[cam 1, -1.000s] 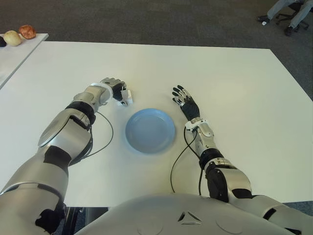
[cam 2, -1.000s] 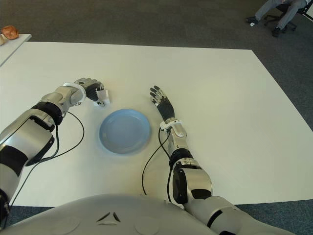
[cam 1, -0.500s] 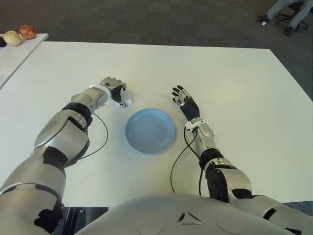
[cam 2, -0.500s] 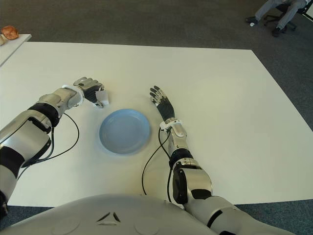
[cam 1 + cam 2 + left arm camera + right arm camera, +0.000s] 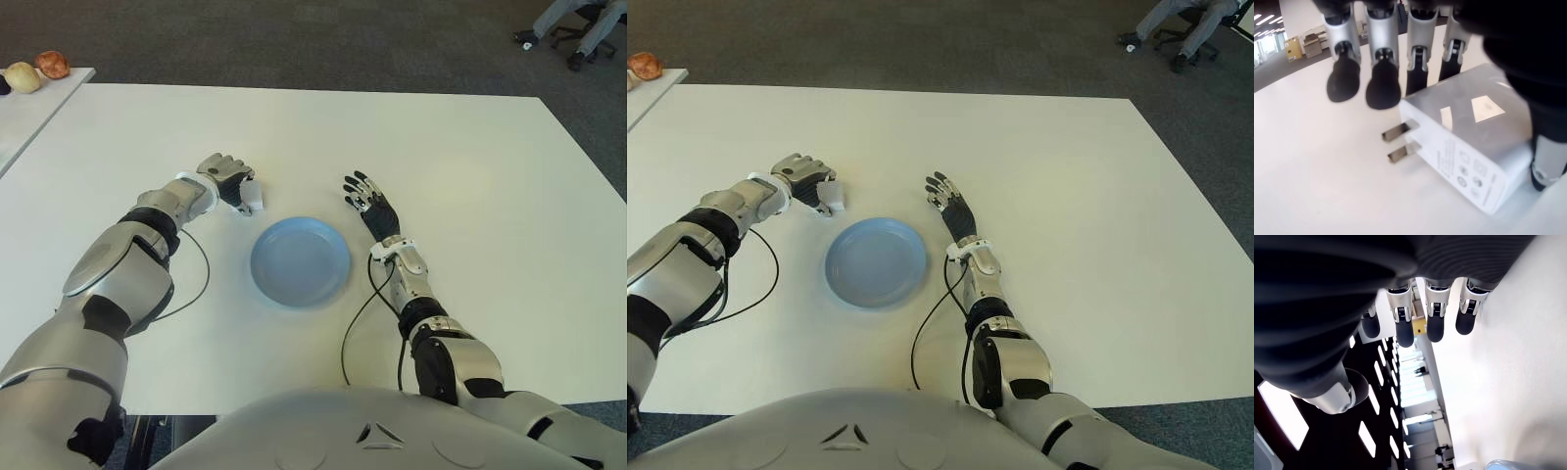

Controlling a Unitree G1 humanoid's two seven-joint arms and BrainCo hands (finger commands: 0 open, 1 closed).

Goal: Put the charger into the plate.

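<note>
Left of the plate [image 5: 300,262], the left hand [image 5: 227,180] curls its fingers [image 5: 1382,83] over the charger [image 5: 1469,147], a smooth white block with two flat metal prongs, gripping it just above the matte white bench [image 5: 470,166]. Round, shallow and pale blue, the plate holds nothing. Right of it shows the right hand [image 5: 368,204], fingers [image 5: 1435,318] spread, holding nothing.

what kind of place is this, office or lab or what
Probably an office-like robot test room: a large white table on grey carpet, an office chair in the far corner, and a second table alongside.
</note>
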